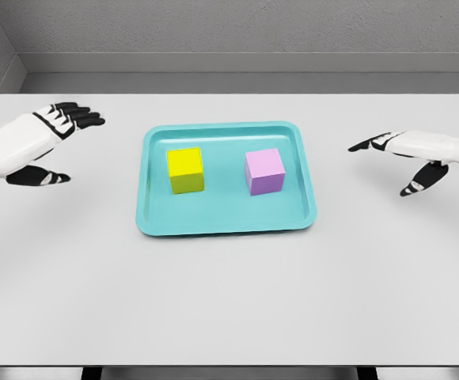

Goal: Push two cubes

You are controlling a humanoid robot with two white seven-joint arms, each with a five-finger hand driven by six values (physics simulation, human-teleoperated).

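Observation:
A yellow cube (186, 170) sits in the left half of a teal tray (225, 222), and a pink cube (264, 171) sits in the right half, a gap between them. My left hand (59, 142) hovers over the table left of the tray, fingers spread and holding nothing. My right hand (392, 162) hovers to the right of the tray, also open and apart from it. Neither hand touches a cube.
The tray lies in the middle of a white table (229, 301). A grey wall runs behind the table's far edge.

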